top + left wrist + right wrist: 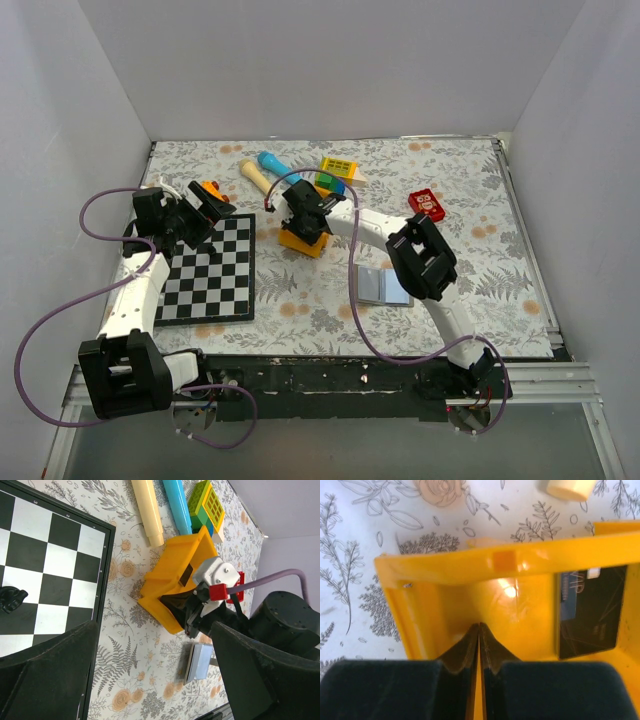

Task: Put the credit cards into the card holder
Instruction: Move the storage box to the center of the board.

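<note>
While I am dipping my right claw (479, 630) into the orange tray (470, 565), its two fingers are pressing almost together. Only a thin slit is showing, and nothing is sitting in it. A black credit card (592, 615) is lying flat on the tray floor just beside my fingers, tucked against the wall. The tray walls are crowding in close. The grey card holder (383, 287) is lying open on the flowery table, apart from the tray. My left claw (207, 212) is spreading wide over the chessboard (205, 275) edge.

Bright even light; glare spot on orange tray (509, 591) wall; fingers (380, 690) blurred close-up.
</note>
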`<state>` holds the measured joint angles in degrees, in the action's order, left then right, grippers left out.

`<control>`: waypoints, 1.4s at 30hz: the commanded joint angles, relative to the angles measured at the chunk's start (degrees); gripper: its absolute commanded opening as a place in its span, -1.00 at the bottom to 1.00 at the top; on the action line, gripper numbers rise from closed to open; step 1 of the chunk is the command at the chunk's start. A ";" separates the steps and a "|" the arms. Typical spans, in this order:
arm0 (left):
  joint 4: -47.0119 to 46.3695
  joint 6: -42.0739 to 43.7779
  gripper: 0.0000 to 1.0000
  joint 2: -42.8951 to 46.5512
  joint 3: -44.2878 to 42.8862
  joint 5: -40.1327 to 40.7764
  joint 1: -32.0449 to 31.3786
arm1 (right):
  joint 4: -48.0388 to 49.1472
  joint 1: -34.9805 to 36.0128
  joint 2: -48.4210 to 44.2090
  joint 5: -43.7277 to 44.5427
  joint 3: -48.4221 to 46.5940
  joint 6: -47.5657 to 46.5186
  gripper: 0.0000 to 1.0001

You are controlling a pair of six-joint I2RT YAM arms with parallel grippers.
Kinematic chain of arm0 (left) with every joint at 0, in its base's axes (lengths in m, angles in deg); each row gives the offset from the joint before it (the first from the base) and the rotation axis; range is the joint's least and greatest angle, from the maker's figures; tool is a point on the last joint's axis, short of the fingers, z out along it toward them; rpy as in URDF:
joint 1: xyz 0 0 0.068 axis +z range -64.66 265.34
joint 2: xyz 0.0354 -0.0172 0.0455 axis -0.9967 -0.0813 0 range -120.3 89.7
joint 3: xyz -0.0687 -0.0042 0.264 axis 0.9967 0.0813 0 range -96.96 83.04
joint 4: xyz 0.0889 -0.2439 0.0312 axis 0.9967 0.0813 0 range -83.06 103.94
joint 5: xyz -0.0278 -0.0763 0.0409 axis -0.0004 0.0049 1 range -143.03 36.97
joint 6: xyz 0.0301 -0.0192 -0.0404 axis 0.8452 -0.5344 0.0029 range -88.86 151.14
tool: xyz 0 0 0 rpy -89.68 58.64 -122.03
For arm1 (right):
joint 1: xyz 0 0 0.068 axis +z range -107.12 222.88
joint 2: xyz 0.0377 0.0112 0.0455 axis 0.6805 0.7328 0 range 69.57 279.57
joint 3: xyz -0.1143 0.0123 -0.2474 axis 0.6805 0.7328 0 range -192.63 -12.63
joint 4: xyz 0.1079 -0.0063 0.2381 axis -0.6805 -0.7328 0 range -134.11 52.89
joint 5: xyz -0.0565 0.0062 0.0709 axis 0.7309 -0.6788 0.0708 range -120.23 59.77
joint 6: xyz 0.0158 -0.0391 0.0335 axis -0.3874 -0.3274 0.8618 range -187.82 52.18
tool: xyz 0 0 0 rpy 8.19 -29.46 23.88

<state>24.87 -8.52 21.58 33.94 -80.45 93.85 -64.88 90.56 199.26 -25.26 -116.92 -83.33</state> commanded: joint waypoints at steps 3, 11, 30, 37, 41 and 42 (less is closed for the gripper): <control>-0.88 -0.15 0.96 1.32 0.94 0.35 0.10 | 1.93 0.66 -7.52 -7.08 5.06 2.76 -0.75; -0.97 -0.24 0.96 1.41 1.29 0.35 0.19 | 2.98 3.73 -12.61 -9.63 12.17 5.22 -0.74; -1.59 -0.33 0.96 1.50 2.08 0.44 0.19 | 3.95 9.36 -20.26 -6.12 19.57 6.02 -0.36; -1.32 -0.77 0.96 1.85 1.64 1.40 0.19 | 2.54 9.27 -15.88 -0.23 15.96 3.12 0.29; -0.97 -0.86 0.96 1.93 1.29 1.32 0.19 | 2.89 9.10 -14.55 1.26 15.78 1.71 0.47; -0.88 -0.77 0.96 1.94 1.20 1.49 0.10 | 3.24 8.92 -14.46 1.70 15.87 1.36 0.53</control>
<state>24.44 -9.16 21.67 35.80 -79.58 93.85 -62.39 99.92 183.59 -26.51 -99.26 -79.92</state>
